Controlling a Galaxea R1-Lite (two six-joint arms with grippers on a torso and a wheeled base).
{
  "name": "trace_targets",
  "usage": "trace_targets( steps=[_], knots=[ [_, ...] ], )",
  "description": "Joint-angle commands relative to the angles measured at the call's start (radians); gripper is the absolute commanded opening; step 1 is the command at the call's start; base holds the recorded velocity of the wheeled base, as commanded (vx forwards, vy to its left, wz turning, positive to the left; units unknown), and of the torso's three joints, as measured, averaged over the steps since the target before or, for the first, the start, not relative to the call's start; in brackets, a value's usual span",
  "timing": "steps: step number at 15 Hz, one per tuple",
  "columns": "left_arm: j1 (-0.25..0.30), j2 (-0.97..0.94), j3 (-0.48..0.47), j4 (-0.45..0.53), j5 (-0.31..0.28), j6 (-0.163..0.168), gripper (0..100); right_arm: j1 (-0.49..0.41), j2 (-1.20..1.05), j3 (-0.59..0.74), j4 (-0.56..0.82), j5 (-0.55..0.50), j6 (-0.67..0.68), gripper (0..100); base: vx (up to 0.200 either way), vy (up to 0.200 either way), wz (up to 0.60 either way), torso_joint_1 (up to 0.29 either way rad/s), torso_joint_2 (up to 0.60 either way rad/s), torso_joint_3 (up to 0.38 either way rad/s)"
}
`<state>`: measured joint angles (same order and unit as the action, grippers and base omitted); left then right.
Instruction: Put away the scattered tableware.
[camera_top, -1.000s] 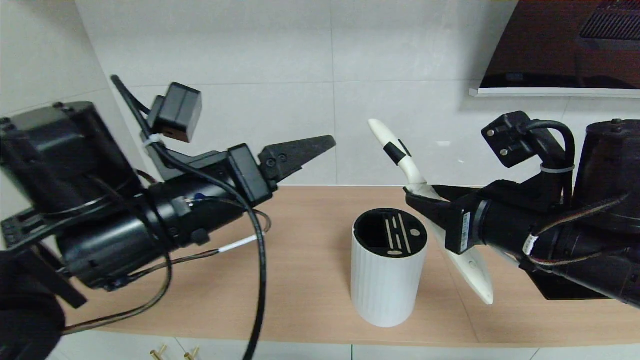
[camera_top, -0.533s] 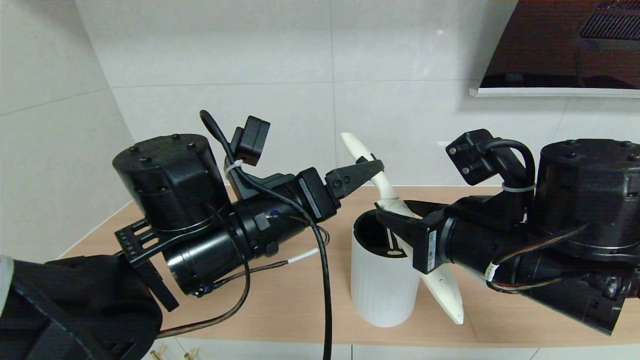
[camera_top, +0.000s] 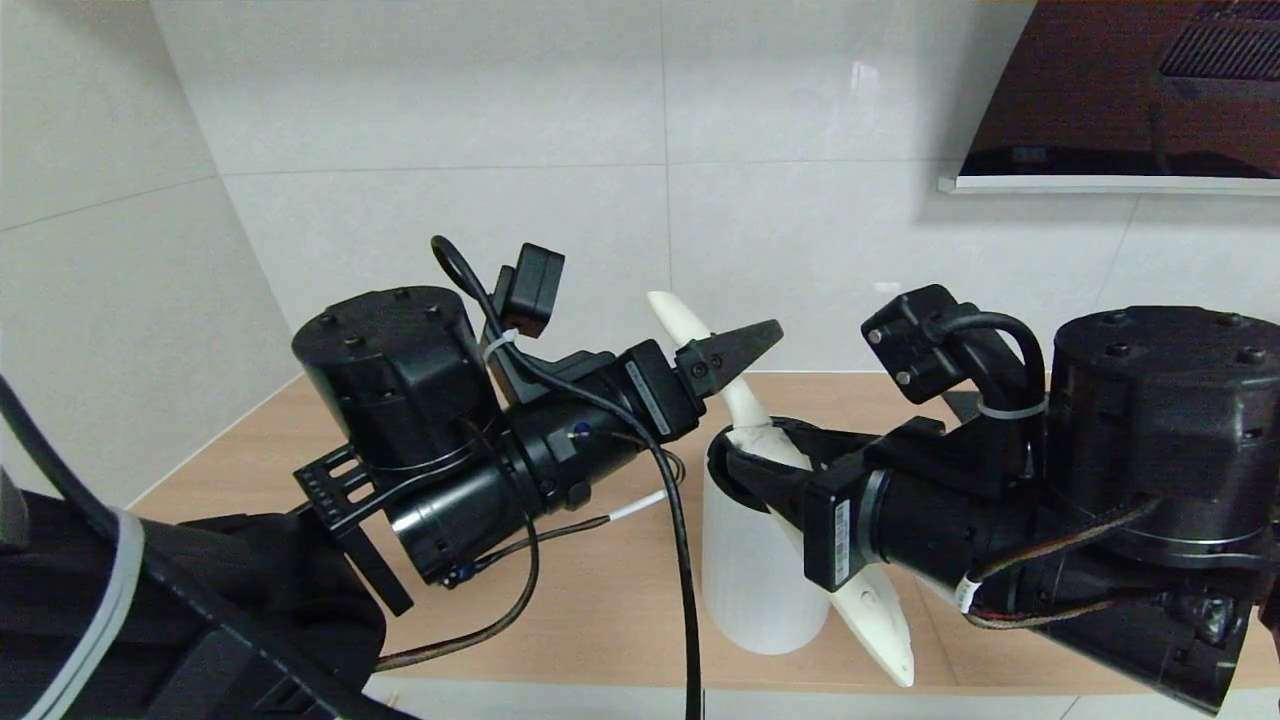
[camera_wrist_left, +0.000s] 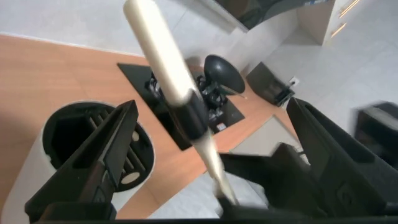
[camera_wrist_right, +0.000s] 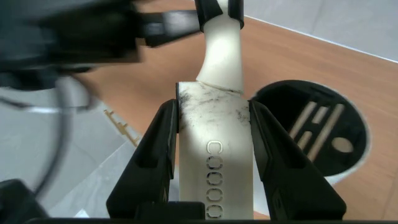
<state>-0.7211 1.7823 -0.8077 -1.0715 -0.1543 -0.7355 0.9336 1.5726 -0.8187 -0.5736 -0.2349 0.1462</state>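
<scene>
My right gripper is shut on the wide sheath of a cream knife and holds it slanted just above and in front of the white ribbed holder. The knife's handle, with its black band, points up and away. In the right wrist view the knife is clamped between both fingers, with the holder's slotted black top beyond it. My left gripper is open, its fingers on either side of the knife handle without touching it. The holder stands below it.
The holder stands on a wooden counter near its front edge, against a white tiled wall. A black stove hob with a dark wok on it lies on the counter past the holder. A dark range hood hangs at the upper right.
My right gripper carried the knife left, over the holder. My left arm swung right and its open fingers came around the knife's handle.
</scene>
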Motion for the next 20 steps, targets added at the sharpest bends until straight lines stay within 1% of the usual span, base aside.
trace_targets(
  steps=[1, 4, 5, 15, 17, 18, 20],
  knots=[
    [0.0, 0.003, -0.001, 0.001, -0.001, -0.001, 100, 0.013, -0.002, 0.003, 0.0, 0.0, 0.0, 0, 0.0, 0.0, 0.0, 0.0, 0.0, 0.0],
    [0.0, 0.009, -0.001, 0.001, 0.001, -0.001, 100, 0.017, -0.005, 0.006, 0.0, 0.0, 0.0, 0, 0.0, 0.0, 0.0, 0.0, 0.0, 0.0],
    [0.0, 0.009, -0.001, 0.001, 0.001, -0.001, 0, 0.019, -0.005, 0.007, 0.0, 0.0, 0.0, 0, 0.0, 0.0, 0.0, 0.0, 0.0, 0.0],
    [0.0, 0.008, 0.002, -0.001, 0.001, 0.001, 0, 0.013, -0.006, 0.009, -0.002, 0.0, 0.001, 0, 0.0, 0.0, 0.0, 0.0, 0.0, 0.0],
    [-0.001, 0.005, -0.004, 0.001, 0.013, 0.002, 0, 0.011, -0.006, 0.007, -0.002, -0.001, 0.01, 0, 0.0, 0.0, 0.0, 0.0, 0.0, 0.0],
    [-0.008, -0.001, -0.005, 0.005, 0.021, 0.004, 0, 0.011, -0.005, 0.006, -0.002, -0.003, 0.018, 100, 0.0, 0.0, 0.0, 0.0, 0.0, 0.0],
    [-0.011, -0.006, -0.019, 0.018, 0.033, 0.007, 0, 0.011, -0.002, 0.003, -0.002, -0.004, 0.019, 100, 0.0, 0.0, 0.0, 0.0, 0.0, 0.0]
  ],
)
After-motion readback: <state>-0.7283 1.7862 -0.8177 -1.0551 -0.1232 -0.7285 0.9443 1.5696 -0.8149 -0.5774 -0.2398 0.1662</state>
